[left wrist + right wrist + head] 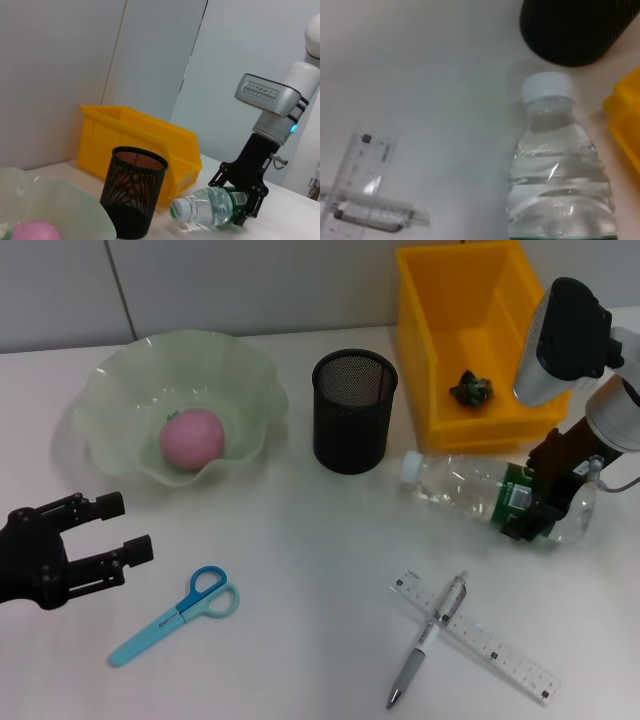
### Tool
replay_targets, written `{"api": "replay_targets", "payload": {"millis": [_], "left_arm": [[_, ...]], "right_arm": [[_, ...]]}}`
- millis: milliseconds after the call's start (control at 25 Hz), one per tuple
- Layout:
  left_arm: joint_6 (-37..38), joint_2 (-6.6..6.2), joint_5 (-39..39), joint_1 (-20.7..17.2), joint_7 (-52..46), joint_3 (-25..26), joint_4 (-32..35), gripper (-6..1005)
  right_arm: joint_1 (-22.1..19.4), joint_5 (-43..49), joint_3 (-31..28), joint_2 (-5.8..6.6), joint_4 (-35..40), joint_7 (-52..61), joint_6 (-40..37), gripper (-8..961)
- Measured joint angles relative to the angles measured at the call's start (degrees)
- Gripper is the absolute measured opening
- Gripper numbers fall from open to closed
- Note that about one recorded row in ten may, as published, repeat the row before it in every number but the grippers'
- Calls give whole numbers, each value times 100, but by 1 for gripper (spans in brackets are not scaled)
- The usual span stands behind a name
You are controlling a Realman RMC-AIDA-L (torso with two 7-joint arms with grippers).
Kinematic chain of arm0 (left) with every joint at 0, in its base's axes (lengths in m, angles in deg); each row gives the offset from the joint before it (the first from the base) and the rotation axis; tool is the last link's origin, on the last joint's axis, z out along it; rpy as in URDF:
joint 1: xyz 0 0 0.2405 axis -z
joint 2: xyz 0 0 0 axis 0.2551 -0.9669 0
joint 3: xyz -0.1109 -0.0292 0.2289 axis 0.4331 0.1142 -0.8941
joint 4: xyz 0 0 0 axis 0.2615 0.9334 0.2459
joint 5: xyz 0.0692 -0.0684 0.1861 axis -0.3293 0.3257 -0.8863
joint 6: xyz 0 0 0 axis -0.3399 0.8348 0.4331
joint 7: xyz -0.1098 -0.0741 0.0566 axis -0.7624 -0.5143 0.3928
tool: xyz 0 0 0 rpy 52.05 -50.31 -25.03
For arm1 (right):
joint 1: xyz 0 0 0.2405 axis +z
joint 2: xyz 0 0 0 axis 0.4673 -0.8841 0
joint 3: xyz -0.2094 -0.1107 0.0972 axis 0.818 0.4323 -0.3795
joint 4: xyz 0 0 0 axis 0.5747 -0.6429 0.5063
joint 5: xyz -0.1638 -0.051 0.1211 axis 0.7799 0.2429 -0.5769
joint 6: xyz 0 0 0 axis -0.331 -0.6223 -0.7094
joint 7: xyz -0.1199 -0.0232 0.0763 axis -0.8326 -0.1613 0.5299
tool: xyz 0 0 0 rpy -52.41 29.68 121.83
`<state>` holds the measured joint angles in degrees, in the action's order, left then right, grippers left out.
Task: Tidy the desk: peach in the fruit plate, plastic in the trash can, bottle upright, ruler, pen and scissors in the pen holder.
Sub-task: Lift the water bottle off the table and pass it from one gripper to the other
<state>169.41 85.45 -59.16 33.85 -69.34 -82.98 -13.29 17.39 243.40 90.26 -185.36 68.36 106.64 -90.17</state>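
**Right gripper down on the lying bottle**

Bottle (470,492) lies on its side on the white desk (300,640), just in front of the yellow trash can (425,360), white cap pointing left toward the black mesh pen holder (354,410). The right arm reaches down from the far right, its wrist bent so that the right gripper (535,505) points downward over the bottle's green-labelled base end. Its dark fingers (254,197) straddle the label on both sides; whether they press it or merely bracket it cannot be told.

A crumpled green piece of plastic (471,389) sits inside the trash can. The pink peach (192,437) rests in the pale green fruit plate (120,390) at far left.

The left gripper (110,530) hangs low at the near left edge, fingers spread apart and holding nothing, pointing right. Blue scissors (178,615) lie just right of it. At near right, the pen (428,640) lies crossed over the clear ruler (490,645).
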Motion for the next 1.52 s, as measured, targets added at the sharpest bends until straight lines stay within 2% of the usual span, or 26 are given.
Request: {"api": "replay_targets", "payload": {"millis": [360,720,960,1000,1040,1280,1400,1520], "left_arm": [[-1,-12,0,7,0,42,62,749],[20,25,1,38,-109,269,150,748],[57,217,10,75,-119,745,159,748],[58,262,11,90,-121,835,159,748],[64,313,12,109,-123,939,158,748],[394,545,259,203,-140,1398,84,747],[623,617,633,237,-135,1393,-6,747],[792,618,867,340,-60,1373,-325,747]], "right_arm": [[-132,-330,-40,-31,138,-188,-166,773],[-663,-1538,-1,-68,1177,-441,-760,773],[-932,-2632,-34,-87,1525,-617,-954,772],[-1024,-3063,-48,-97,1510,-740,-925,772],[-1024,-3063,-48,-97,1510,-740,-925,772],[-1227,-4514,-123,-128,1206,-1188,-870,772],[-1259,-5037,-122,-133,937,-1396,-836,772],[-1252,-5395,-102,-134,649,-1553,-823,772]]}}
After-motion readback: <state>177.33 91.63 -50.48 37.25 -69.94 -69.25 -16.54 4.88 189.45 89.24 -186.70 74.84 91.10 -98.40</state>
